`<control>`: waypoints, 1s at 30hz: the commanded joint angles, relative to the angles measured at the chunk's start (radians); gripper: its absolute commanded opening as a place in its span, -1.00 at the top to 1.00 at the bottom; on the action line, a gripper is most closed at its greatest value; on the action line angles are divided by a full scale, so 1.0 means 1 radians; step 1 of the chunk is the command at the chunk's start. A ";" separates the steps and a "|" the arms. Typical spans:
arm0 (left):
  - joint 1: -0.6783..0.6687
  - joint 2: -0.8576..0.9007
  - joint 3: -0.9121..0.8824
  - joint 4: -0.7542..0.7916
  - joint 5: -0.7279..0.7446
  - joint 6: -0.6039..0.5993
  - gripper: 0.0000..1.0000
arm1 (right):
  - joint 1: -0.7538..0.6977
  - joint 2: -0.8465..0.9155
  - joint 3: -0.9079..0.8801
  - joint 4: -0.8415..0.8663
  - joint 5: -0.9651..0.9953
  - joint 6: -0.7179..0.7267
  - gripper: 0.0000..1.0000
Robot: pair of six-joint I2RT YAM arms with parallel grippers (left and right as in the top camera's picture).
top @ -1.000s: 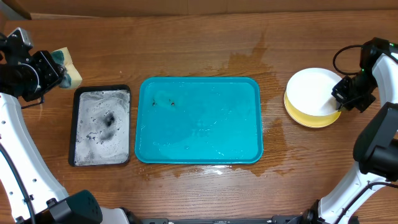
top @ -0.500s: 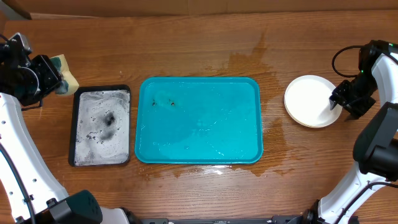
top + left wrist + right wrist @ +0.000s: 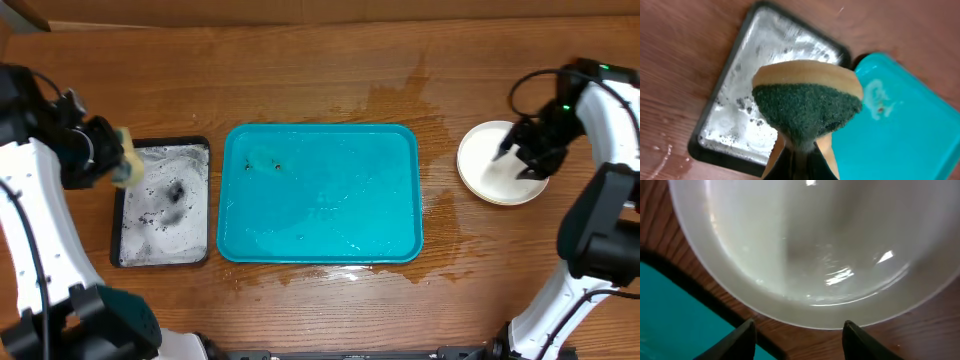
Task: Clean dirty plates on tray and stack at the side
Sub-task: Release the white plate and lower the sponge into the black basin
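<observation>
The turquoise tray (image 3: 330, 190) lies mid-table, wet, with a few small brown specks (image 3: 262, 165) near its far left and no plates on it. To the tray's right, a white plate (image 3: 482, 172) tops the stack on the wood. My right gripper (image 3: 510, 165) hovers over that plate, open and holding nothing. In the right wrist view the plate (image 3: 810, 245) fills the frame beyond the spread fingertips (image 3: 742, 340). My left gripper (image 3: 110, 160) is shut on a yellow sponge (image 3: 807, 107) whose green scouring face looks at the camera, above the black tray's left edge.
A black tray (image 3: 163, 203) of grey soapy water sits left of the turquoise tray; the left wrist view shows it too (image 3: 765, 75). Water stains darken the wood (image 3: 410, 95) behind and right of the turquoise tray.
My right gripper opened, set the white plate flat on the stack over the yellow one, and shifted left over it. The left arm carried the sponge right, toward the black tray.
</observation>
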 commanded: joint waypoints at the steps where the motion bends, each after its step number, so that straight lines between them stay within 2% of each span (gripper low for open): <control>1: -0.006 0.042 -0.090 0.049 -0.003 -0.016 0.92 | 0.065 -0.038 -0.005 0.015 -0.033 -0.031 -0.14; 4: -0.006 0.074 -0.121 0.082 0.041 -0.014 0.92 | 0.102 -0.038 -0.005 0.033 -0.034 -0.029 -0.15; 9: -0.006 0.133 -0.124 0.105 -0.034 -0.015 0.91 | 0.172 -0.038 -0.005 0.039 -0.033 -0.034 -0.15; 11: -0.008 0.159 -0.124 0.100 -0.033 -0.021 0.84 | 0.188 -0.038 -0.005 0.044 -0.034 -0.034 -0.17; 15: -0.014 0.211 -0.124 0.093 -0.034 -0.026 0.39 | 0.202 -0.038 -0.005 0.070 -0.034 -0.034 -0.29; 16: -0.015 0.226 -0.124 0.093 -0.034 -0.026 0.14 | 0.201 -0.038 -0.005 0.074 -0.034 -0.034 -0.29; 17: -0.015 0.234 -0.124 0.093 -0.033 -0.026 0.07 | 0.201 -0.038 -0.005 0.076 -0.034 -0.034 -0.30; 21: -0.015 0.238 -0.120 0.098 -0.018 -0.026 -0.39 | 0.198 -0.038 -0.004 0.095 -0.034 -0.034 -0.31; 26: -0.014 0.235 -0.037 0.084 0.120 -0.025 -0.59 | 0.180 -0.038 0.038 0.133 -0.032 -0.091 -0.53; 27: -0.014 0.234 -0.009 0.075 0.145 -0.025 -0.60 | 0.175 -0.038 0.052 0.135 -0.033 -0.101 -0.64; 30: -0.014 0.232 0.082 0.066 0.236 -0.026 -0.61 | 0.164 -0.038 0.087 0.168 -0.033 -0.106 -0.79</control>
